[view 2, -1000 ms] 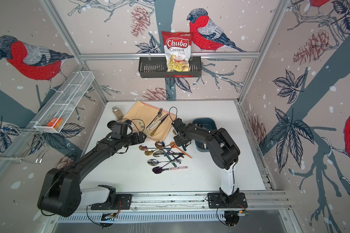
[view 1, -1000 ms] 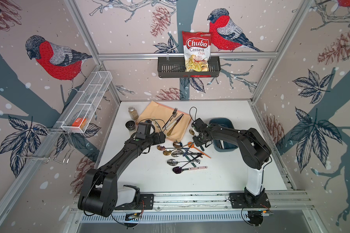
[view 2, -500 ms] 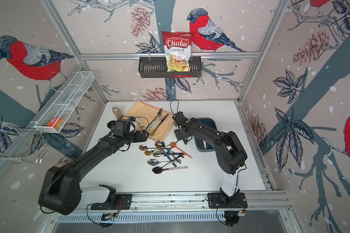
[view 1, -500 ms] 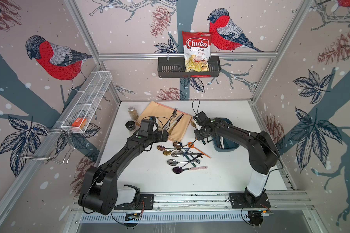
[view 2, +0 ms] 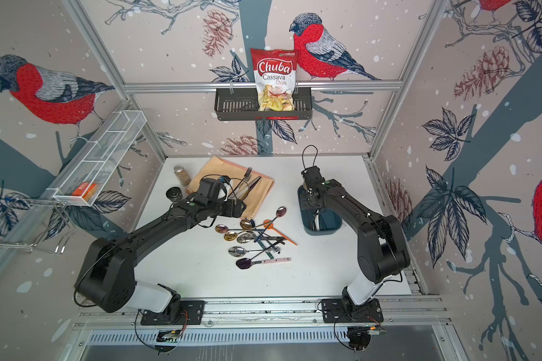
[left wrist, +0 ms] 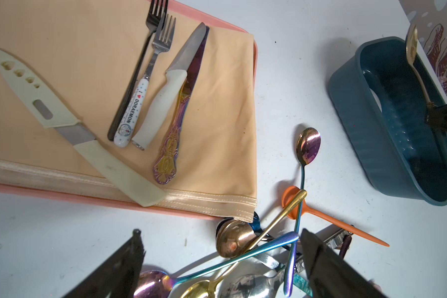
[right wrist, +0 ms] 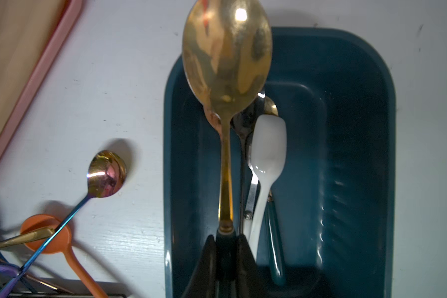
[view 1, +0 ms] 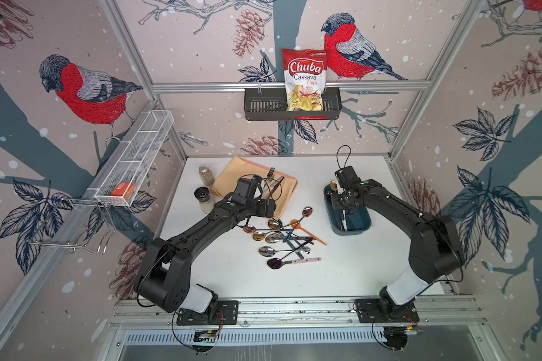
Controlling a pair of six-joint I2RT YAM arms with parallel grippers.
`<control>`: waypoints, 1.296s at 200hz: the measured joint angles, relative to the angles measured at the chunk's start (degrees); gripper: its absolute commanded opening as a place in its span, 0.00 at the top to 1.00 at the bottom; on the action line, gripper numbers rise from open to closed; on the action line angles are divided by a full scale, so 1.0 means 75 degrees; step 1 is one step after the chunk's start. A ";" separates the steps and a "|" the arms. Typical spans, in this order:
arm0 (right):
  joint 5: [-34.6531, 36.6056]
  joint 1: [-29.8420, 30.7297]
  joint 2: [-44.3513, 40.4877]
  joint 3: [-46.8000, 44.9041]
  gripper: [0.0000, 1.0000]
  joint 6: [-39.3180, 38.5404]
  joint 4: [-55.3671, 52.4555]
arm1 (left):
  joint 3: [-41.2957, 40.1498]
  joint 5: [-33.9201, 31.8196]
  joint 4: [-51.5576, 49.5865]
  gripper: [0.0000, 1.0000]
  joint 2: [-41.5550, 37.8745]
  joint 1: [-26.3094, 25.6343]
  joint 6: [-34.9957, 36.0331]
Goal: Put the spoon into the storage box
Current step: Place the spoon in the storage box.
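Note:
My right gripper [right wrist: 225, 247] is shut on the dark handle of a gold spoon [right wrist: 227, 59]. It holds the spoon over the dark teal storage box [right wrist: 359, 154], with the bowl raised above the box's far rim. A white spoon [right wrist: 267, 144] and other cutlery lie inside the box. In both top views the right gripper [view 1: 338, 195] hangs over the storage box [view 1: 357, 226] at the right of the table. My left gripper [left wrist: 220, 232] is open just above a pile of spoons [view 1: 279, 237] mid-table, holding nothing.
A peach cloth [left wrist: 88, 77] on a pink tray at the back left carries forks and knives. Two spice jars [view 1: 206, 175] stand beside it. A black wall basket [view 1: 263, 106] with a chips bag and a white wire tray [view 1: 138, 156] hang on the walls.
My right gripper has carried the gold spoon from the pile rightward to above the storage box. The left arm has shifted a little to the right and farther back.

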 measured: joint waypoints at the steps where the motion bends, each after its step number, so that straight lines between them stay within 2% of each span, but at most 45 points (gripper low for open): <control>1: -0.0023 -0.0026 -0.0003 -0.0023 0.94 0.0009 0.0000 | 0.0006 0.0000 0.0003 0.04 0.0015 -0.0009 -0.0003; 28: -0.0085 -0.0309 0.0012 -0.0286 0.94 0.0128 0.0029 | 0.0146 -0.0032 -0.0131 0.04 0.0233 -0.0152 0.0000; 155: -0.0458 -0.0309 0.0976 -0.0670 0.89 0.0335 0.0740 | 0.0242 -0.0192 -0.0143 0.04 0.0289 -0.0213 -0.0029; 214: -0.0239 -0.0181 0.0979 -0.0606 0.66 0.0329 0.0688 | 0.0221 -0.0332 -0.0163 0.04 0.0227 -0.0216 -0.0023; 259: 0.0417 0.0012 0.0816 0.0256 0.59 0.0379 0.0128 | 0.0035 -0.0306 -0.0122 0.04 0.0055 0.0044 -0.0070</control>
